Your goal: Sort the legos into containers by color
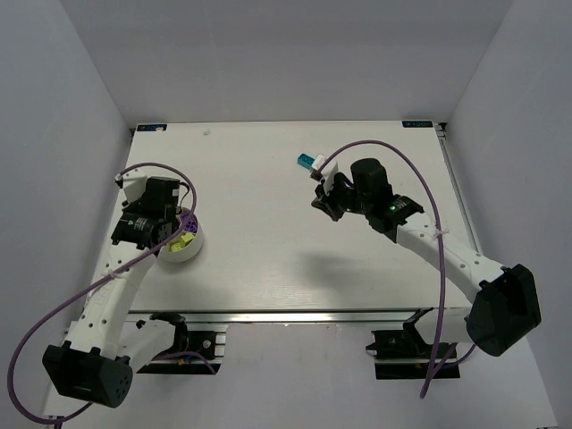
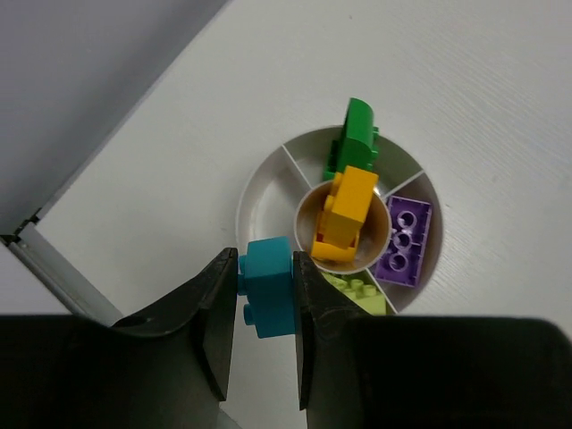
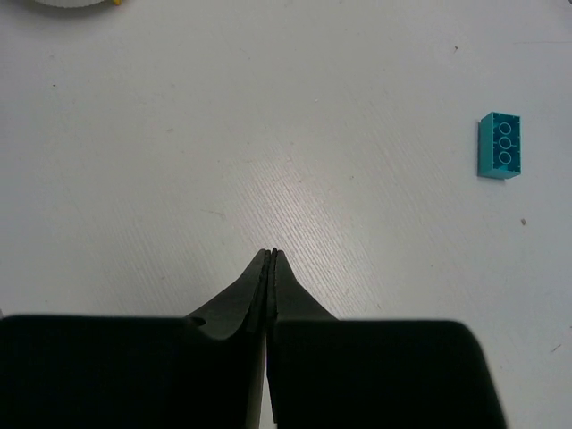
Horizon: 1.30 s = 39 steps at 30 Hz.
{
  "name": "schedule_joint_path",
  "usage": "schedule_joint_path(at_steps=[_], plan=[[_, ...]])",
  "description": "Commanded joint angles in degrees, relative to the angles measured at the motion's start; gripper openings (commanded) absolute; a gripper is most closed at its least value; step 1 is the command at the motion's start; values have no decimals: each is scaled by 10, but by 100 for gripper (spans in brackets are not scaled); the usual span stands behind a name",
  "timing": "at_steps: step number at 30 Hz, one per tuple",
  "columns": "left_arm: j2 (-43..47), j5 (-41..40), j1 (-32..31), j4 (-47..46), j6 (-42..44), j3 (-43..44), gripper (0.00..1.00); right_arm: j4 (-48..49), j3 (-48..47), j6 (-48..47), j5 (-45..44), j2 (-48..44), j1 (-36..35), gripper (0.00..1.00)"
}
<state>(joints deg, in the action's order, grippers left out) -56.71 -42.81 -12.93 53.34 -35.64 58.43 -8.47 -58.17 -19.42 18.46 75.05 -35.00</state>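
The jaws cover part of the bowl [image 2: 261, 198]; the lime brick [image 2: 357, 290] is half hidden.

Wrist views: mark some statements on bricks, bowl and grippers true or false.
1. The left gripper is shut on a cyan brick. True.
2. The right gripper holds a brick. False: it is shut on nothing; a second cyan brick lies on the table apart from it.
3. The purple brick lies in the bowl's centre cup. False: it lies in an outer wedge; a yellow brick is in the centre.
4. A green brick stands in another wedge. True.
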Motion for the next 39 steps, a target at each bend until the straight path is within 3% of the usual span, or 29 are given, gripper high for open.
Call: schedule_joint_path(at_steps=[1, 14, 23, 26, 27, 31, 36, 38, 39], plan=[[-19, 5, 42, -10, 58, 20, 0, 22, 3, 12, 36, -23, 11, 0], [-108, 105, 122, -53, 94, 34, 0, 8, 2, 12, 84, -37, 42, 0], [-140, 121, 157, -74, 84, 5, 1, 1, 1, 14, 105, -52, 54, 0], [-133, 136, 163, -83, 85, -5, 21, 2, 2, 16, 112, -53, 60, 0], [-132, 143, 168, -83, 86, -8, 40, 3, 2, 16, 114, -53, 60, 0], [-126, 157, 173, -84, 87, -16, 67, 3, 1, 16, 117, -52, 61, 0], [-125, 165, 179, -86, 87, -18, 74, 2, 2, 16, 117, -48, 64, 0], [-116, 157, 179, -76, 80, -4, 70, 3, 3, 16, 117, -47, 68, 0], [-94, 156, 179, -74, 75, 2, 63, 7, 6, 13, 116, -46, 67, 5]])
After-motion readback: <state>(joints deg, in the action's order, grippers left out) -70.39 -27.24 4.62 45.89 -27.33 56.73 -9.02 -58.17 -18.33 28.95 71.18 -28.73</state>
